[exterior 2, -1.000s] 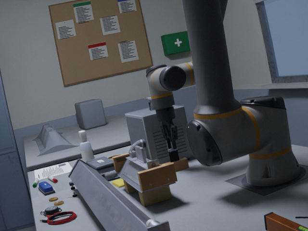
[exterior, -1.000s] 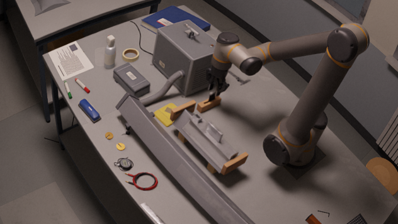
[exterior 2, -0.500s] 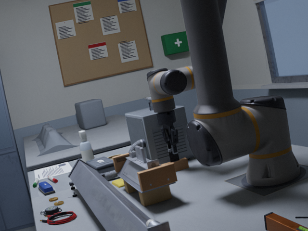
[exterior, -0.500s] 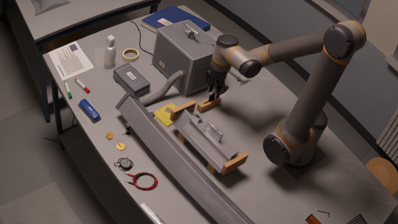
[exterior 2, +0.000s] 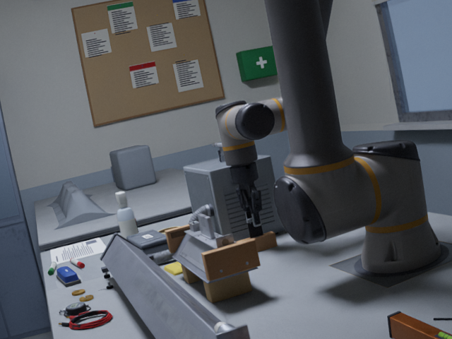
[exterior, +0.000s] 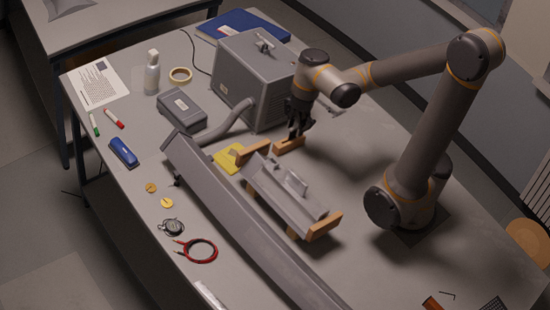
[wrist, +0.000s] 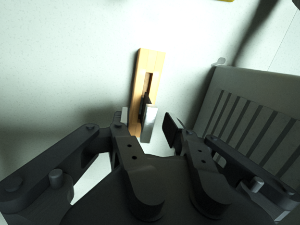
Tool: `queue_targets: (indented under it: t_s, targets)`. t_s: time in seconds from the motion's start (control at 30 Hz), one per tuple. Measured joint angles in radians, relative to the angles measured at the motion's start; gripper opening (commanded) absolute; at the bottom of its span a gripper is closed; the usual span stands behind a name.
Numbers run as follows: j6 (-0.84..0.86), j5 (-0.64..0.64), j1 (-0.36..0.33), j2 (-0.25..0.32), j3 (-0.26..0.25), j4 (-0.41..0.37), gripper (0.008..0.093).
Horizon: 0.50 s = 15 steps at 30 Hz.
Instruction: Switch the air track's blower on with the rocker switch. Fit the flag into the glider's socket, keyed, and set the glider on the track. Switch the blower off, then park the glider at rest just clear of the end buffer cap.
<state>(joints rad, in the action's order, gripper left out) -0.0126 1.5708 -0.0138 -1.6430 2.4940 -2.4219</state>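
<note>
The flag (wrist: pixel 146 113) is a thin dark plate with a grey stem, standing upright in the slot of a small wooden holder block (exterior: pixel 288 145) (exterior 2: pixel 263 240) (wrist: pixel 145 89) in front of the blower. The glider (exterior: pixel 285 191) (exterior 2: pixel 204 248) rests on a wooden cradle beside the long grey air track (exterior: pixel 243 217) (exterior 2: pixel 160 292). The blower box (exterior: pixel 254 78) (exterior 2: pixel 226 193) stands just behind the block, joined to the track by a hose (exterior: pixel 226 126). My gripper (exterior: pixel 300 128) (exterior 2: pixel 253 219) (wrist: pixel 145 123) hangs straight down over the block with the flag between its fingers. It is open and holds nothing.
Behind the blower lies a blue book (exterior: pixel 241 24), and left of it a tape roll (exterior: pixel 180 75) by the bottle. A grey box (exterior: pixel 181 109), bottle (exterior: pixel 152 72), markers, eraser (exterior: pixel 123 152), yellow discs, stopwatch (exterior: pixel 170 226) and red cable (exterior: pixel 200 250) lie left of the track. A yellow pad (exterior: pixel 228 157) sits by the cradle.
</note>
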Motion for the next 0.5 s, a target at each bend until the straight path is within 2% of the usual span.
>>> queue_targets:
  t_s: [0.1,0.5]
  targets:
    - [0.000,0.000,0.000,0.000,0.000,0.000,0.0480]
    - [0.000,0.000,0.000,0.000,0.000,0.000,0.0240]
